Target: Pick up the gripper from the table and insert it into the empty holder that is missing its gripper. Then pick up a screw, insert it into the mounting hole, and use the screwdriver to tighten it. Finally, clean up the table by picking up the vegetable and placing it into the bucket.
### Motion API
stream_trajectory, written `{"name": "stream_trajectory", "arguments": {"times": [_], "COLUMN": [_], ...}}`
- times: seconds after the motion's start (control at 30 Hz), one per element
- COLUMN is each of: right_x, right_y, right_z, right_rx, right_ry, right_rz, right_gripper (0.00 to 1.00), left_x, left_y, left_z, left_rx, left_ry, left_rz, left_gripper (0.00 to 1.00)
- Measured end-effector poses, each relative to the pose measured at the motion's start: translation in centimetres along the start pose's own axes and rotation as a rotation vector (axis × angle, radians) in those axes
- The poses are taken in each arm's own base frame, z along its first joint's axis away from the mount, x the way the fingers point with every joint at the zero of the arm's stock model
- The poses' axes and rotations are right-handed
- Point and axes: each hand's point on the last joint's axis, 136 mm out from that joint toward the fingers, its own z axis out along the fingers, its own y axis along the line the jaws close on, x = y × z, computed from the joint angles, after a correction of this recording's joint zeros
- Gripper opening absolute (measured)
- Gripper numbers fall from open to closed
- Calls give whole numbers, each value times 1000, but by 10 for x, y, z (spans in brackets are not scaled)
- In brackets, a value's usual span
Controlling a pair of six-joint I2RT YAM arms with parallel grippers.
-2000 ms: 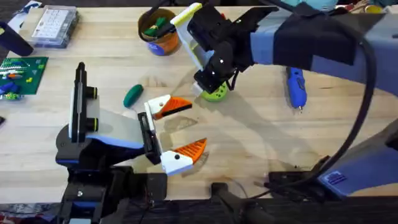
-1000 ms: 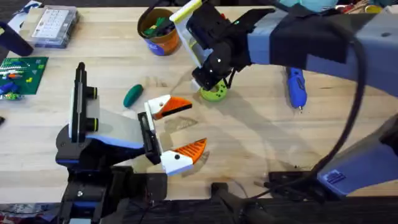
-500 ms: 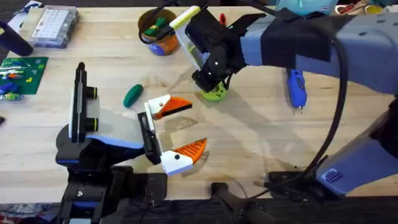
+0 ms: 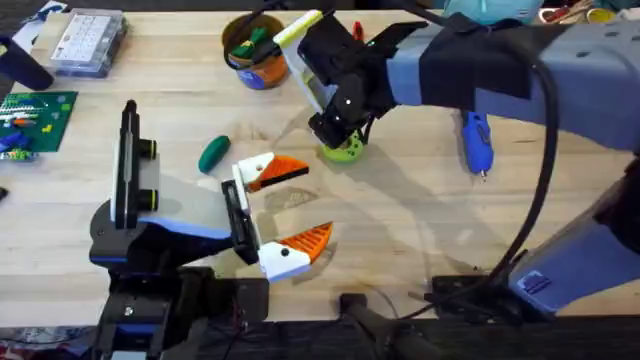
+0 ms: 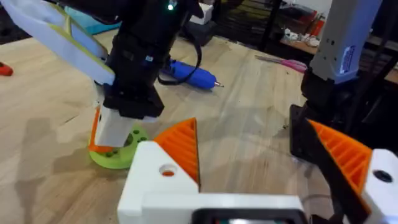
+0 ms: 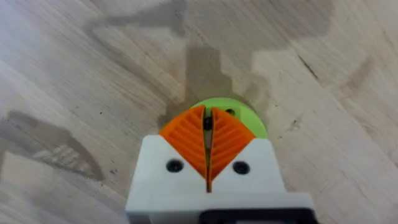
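My right gripper (image 4: 340,138) reaches across the table (image 4: 420,230), pointing down onto a lime-green round holder (image 4: 347,151). Seen from the right wrist, its orange pads (image 6: 186,134) are shut on a small dark screw (image 6: 207,123) right above the green holder (image 6: 245,115). The left wrist view shows that gripper (image 5: 112,134) standing on the green holder (image 5: 115,155). My left gripper (image 4: 312,203) is open and holds nothing, just in front of the holder. The dark green vegetable (image 4: 214,153) lies left of the holder. The bucket (image 4: 255,50) stands at the back. To the right lies the blue screwdriver (image 4: 475,140).
A clear compartment box (image 4: 88,40) sits at the back left corner, with a green circuit board (image 4: 35,120) near the left edge. The bucket holds some green pieces. Pink-handled scissors (image 5: 280,61) lie beyond the screwdriver (image 5: 189,73).
Over two seconds the right arm has shifted slightly left and back while its gripper stayed on the green holder. In the last half second nothing has moved. The left arm is still.
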Motion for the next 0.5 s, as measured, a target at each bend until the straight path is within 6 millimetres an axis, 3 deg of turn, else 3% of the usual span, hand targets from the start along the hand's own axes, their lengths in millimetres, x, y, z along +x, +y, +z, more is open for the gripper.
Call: {"name": "stream_trajectory", "arguments": {"times": [0.27, 0.5], "right_x": [-1, -11], "right_y": [0, -2], "right_z": [-6, -44], "right_rx": [0, 1], "right_ry": [-9, -41], "right_rz": [0, 5], "right_gripper": [7, 7], "left_x": [0, 0], "left_y": [0, 0], "left_z": [0, 0], "left_rx": [0, 0], "left_ry": [0, 0], "left_rz": [0, 0], "left_gripper": [990, 990]}}
